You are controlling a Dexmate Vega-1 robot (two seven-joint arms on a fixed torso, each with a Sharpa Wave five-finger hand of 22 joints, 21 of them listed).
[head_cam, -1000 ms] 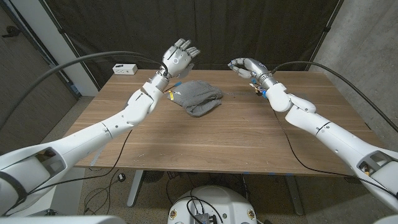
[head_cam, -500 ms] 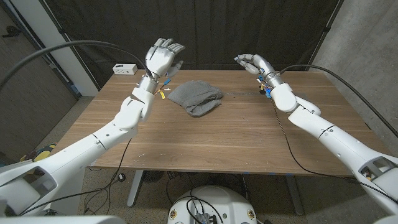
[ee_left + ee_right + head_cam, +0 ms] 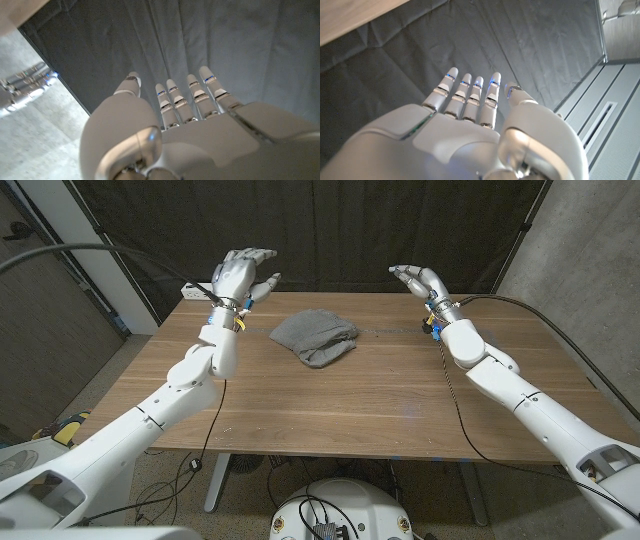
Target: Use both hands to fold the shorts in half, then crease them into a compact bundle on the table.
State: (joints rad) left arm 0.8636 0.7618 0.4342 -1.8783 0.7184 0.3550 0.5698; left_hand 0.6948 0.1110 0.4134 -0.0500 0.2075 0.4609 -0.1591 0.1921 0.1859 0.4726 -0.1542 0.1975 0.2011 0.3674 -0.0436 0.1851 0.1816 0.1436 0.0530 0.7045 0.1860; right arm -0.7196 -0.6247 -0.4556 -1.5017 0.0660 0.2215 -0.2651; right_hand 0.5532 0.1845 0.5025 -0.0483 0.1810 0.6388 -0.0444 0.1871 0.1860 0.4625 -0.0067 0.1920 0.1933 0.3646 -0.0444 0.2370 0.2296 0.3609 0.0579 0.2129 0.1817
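The grey shorts (image 3: 315, 335) lie folded into a small bundle on the far middle of the wooden table (image 3: 350, 405). My left hand (image 3: 241, 275) hangs in the air above the table's far left corner, well left of the bundle, fingers apart and holding nothing. My right hand (image 3: 419, 281) is raised over the far edge to the right of the bundle, also with nothing in it. In the left wrist view the left hand (image 3: 175, 130) points its straight fingers at the dark curtain. In the right wrist view the right hand (image 3: 470, 125) does the same.
A small white box (image 3: 200, 290) sits at the table's far left corner, just under my left hand. A black curtain (image 3: 330, 230) hangs behind the table. Cables trail off both arms across the tabletop.
Both hands have drawn away from the bundle: the left one has swung further left and up, the right one has risen and moved right. The shorts have stayed put.
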